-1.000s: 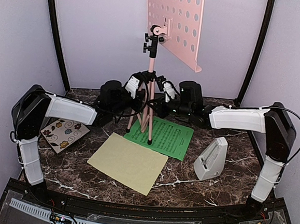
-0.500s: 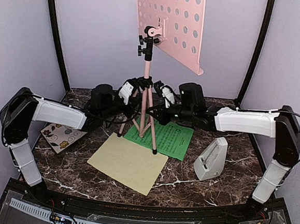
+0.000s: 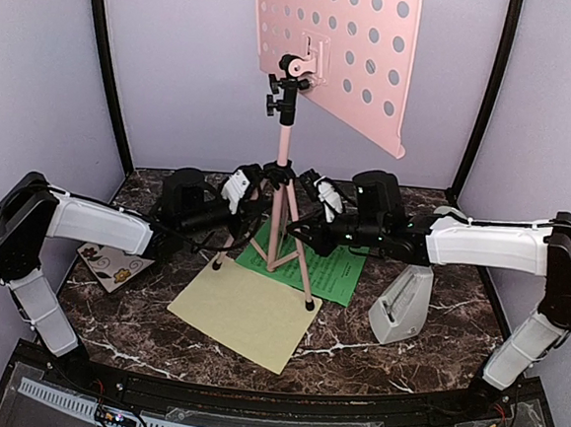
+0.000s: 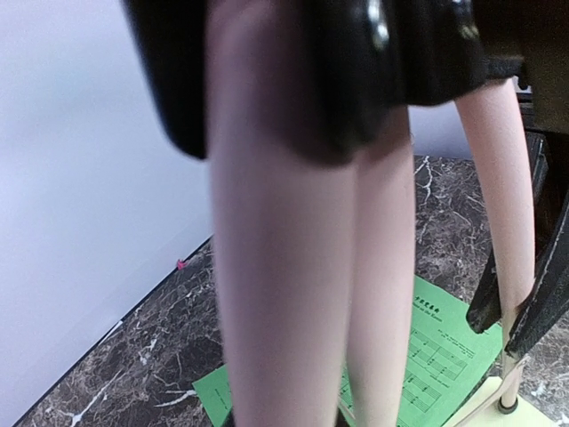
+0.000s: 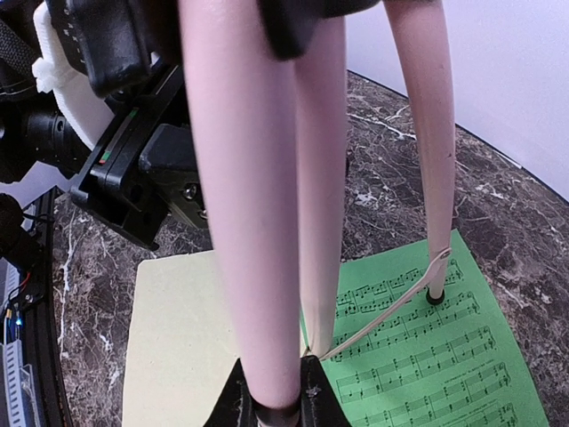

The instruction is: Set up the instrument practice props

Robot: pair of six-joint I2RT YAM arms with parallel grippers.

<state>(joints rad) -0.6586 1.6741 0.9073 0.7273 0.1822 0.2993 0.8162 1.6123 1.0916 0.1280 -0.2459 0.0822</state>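
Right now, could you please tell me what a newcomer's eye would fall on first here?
The tall pink music stand with its perforated desk dominates mid-table, the left claw and right claw each shut on a tripod leg. Beneath it lie a green music sheet and, nearer, a pale yellow music sheet; a grey metronome stands at the right.

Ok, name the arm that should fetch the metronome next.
Right, probably: the metronome sits beside that arm, near the right gripper; the left gripper is beyond the music stand. Both grip its legs.
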